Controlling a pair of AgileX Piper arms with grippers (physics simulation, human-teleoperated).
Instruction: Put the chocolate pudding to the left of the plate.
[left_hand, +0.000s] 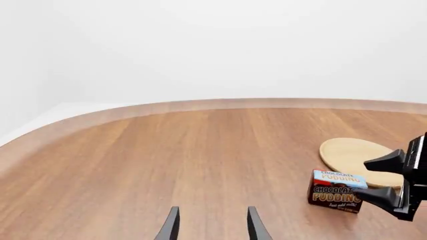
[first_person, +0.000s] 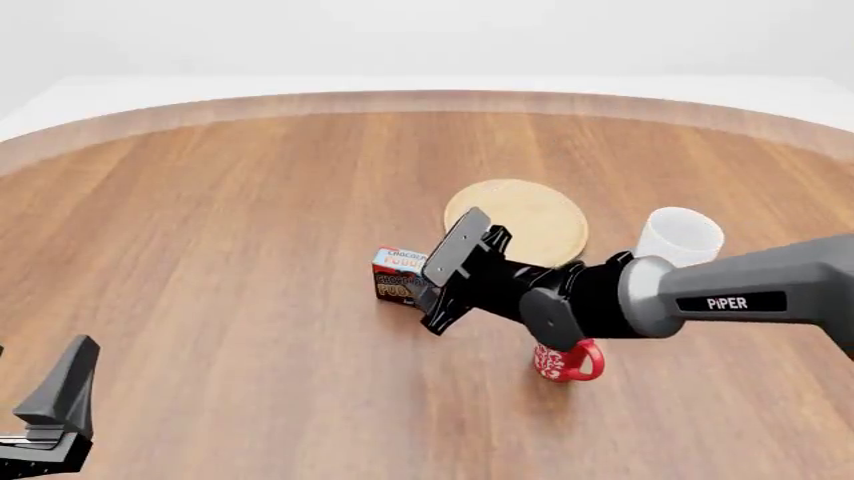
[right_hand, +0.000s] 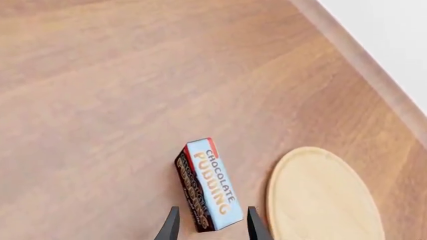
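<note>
A round wooden desk (first_person: 200, 250) seen from above on the arms' side. At the near left corner the left hand (left_hand: 212, 225) hangs idle, its two fingers spread apart with nothing between them, well apart from every object; it seems parked out of the way. Toward the middle, the pudding (first_person: 396, 276) box stands on the desk just beside the plate's left edge, slightly nearer than the plate (first_person: 534, 215), so it already sits about where the task wants it. The right hand (right_hand: 212, 224) reaches in from the right and hovers at the box; its fingers are open, one on either side of the box's near end, and no contact can be made out, which suggests a release or a grasp not made. Nearer, under the right arm, a red mug (first_person: 567, 362) stands. Far right, a white mug (first_person: 678, 236) stands just beside the plate.
</note>
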